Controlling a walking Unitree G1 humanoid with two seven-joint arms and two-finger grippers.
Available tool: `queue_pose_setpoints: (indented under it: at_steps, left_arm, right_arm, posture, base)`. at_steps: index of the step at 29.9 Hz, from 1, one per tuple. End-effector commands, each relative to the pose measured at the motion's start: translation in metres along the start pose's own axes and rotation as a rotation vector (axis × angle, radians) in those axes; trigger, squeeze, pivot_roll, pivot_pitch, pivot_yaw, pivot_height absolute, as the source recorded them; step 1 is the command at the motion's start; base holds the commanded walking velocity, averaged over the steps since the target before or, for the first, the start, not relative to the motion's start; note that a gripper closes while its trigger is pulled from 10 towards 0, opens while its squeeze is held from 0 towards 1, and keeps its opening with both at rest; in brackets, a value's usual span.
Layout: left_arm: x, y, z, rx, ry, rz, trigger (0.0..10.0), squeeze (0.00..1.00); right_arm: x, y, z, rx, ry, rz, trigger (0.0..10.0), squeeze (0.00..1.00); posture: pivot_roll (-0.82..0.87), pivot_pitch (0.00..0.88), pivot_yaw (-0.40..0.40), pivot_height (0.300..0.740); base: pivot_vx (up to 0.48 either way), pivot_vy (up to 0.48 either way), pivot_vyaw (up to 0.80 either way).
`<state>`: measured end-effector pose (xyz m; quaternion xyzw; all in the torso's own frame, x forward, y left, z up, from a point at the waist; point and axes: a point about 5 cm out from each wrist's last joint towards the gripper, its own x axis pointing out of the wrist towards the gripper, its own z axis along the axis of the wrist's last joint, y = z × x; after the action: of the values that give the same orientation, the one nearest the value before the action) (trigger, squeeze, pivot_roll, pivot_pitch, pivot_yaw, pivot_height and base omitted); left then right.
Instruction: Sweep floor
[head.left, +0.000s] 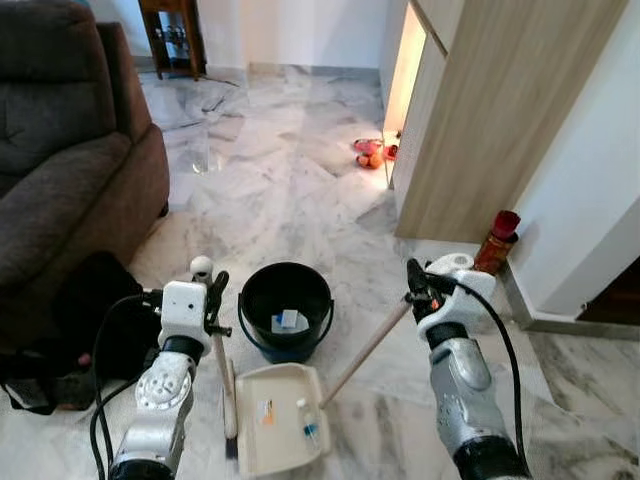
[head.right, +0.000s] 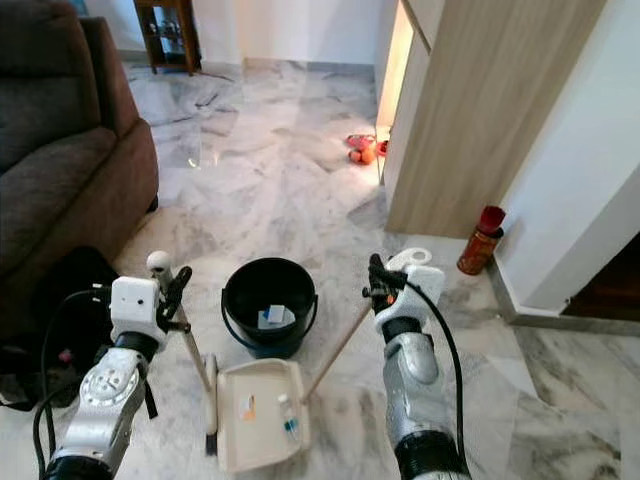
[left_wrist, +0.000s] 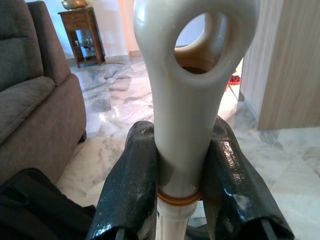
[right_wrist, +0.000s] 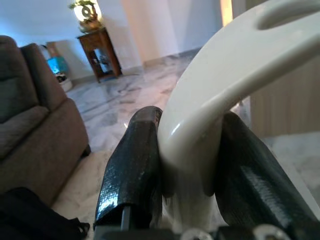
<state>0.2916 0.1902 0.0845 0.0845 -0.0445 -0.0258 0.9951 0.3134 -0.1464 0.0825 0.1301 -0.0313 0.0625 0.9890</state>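
Head camera, left eye: my left gripper (head.left: 213, 300) is clamped on the top of the broom handle (head.left: 221, 365), which drops almost straight down toward 6 o'clock, its brush end beside the left edge of the cream dustpan (head.left: 281, 425). My right gripper (head.left: 412, 285) holds the dustpan handle (head.left: 365, 348); that stick runs from the gripper toward 8 o'clock down to the pan. The pan lies on the marble floor (head.left: 290, 190) with bits of litter in it, and the black bucket (head.left: 286, 308) stands just beyond it at 12 o'clock, a few scraps inside.

Right eye: same layout; the pan's open end faces left, toward the broom. I judge the pan must tip up toward 12 o'clock, right arm leading.

Left wrist: fingers (left_wrist: 132, 185) pinched on the cream hanging-loop grip.

Right wrist: fingers (right_wrist: 131, 165) closed around the curved cream grip
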Motion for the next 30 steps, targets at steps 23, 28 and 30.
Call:
queue_pose_setpoints:
  at_steps: [23, 28, 30]
  left_arm:
    - [-0.031, 0.018, -0.039, 0.223, 0.113, 0.005, 10.0, 0.0]
    - [-0.028, 0.018, -0.04, 0.227, 0.108, 0.005, 10.0, 0.0]
    - [-0.028, 0.017, -0.04, 0.224, 0.104, 0.011, 10.0, 0.0]
  right_arm:
    - [-0.015, 0.014, 0.066, -0.018, -0.227, 0.111, 10.0, 0.0]
    - [-0.016, 0.026, 0.076, -0.002, -0.244, 0.168, 10.0, 0.0]
    - [-0.018, 0.029, 0.08, 0.0, -0.244, 0.19, 10.0, 0.0]
  posture:
    - [0.15, 0.0, -0.022, 0.74]
    - [0.15, 0.0, -0.028, 0.74]
    - [0.16, 0.0, -0.033, 0.74]
  base:
    - [0.0, 0.0, 0.0]
    - [0.0, 0.0, 0.0]
    - [0.0, 0.0, 0.0]
